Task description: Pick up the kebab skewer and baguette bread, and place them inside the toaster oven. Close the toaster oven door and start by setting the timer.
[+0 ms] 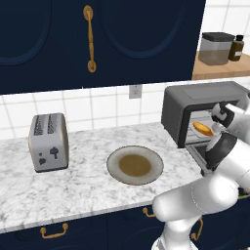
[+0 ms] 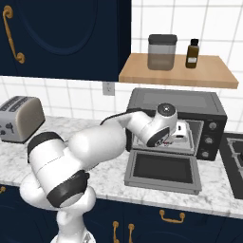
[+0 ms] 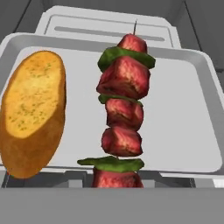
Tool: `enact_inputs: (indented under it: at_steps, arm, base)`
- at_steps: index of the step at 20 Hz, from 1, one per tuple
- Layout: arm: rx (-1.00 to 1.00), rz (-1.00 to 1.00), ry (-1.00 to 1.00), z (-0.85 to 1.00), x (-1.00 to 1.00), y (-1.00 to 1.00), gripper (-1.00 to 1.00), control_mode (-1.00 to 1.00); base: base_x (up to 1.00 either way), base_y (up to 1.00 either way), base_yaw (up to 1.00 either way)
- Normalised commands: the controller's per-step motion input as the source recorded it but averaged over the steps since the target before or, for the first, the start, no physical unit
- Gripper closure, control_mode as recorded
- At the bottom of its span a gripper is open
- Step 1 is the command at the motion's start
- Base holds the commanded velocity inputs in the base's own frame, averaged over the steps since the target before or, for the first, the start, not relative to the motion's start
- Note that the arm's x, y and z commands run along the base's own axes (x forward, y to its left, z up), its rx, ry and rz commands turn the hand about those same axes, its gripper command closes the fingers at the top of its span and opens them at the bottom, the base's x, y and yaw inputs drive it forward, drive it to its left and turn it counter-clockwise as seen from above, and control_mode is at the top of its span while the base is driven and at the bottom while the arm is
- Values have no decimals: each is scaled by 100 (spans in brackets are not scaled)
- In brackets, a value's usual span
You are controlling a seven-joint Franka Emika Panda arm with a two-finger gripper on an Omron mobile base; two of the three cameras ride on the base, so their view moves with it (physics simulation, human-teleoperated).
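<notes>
The toaster oven stands on the counter with the toaster oven door folded down flat in front. My gripper reaches into the oven mouth. The kebab skewer, red-brown chunks with green pieces, rises from the bottom middle of the hand view, close to the camera and above the metal tray; the gripper is shut on it, its fingertips hidden. The baguette bread lies on the tray's left side, apart from the skewer.
A round plate sits bare on the marble counter left of the oven, and a silver two-slot toaster stands further left. A wooden shelf with a jar and a bottle hangs above the oven. A stove top lies to the right.
</notes>
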Motion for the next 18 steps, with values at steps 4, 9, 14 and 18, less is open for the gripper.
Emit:
enact_inputs:
  at_steps: [4, 9, 14, 18]
  arm:
    - [0, 8, 2, -12, 37, -1, 100, -100]
    - [0, 6, 2, -22, 18, -7, 100, -100]
    - [0, 4, 1, -19, 5, -12, 100, -100]
    - [0, 4, 0, -4, 2, -4, -100, -100]
  base:
    - [0, 0, 0]
    - [0, 0, 0]
    - [0, 0, 0]
    - [0, 0, 0]
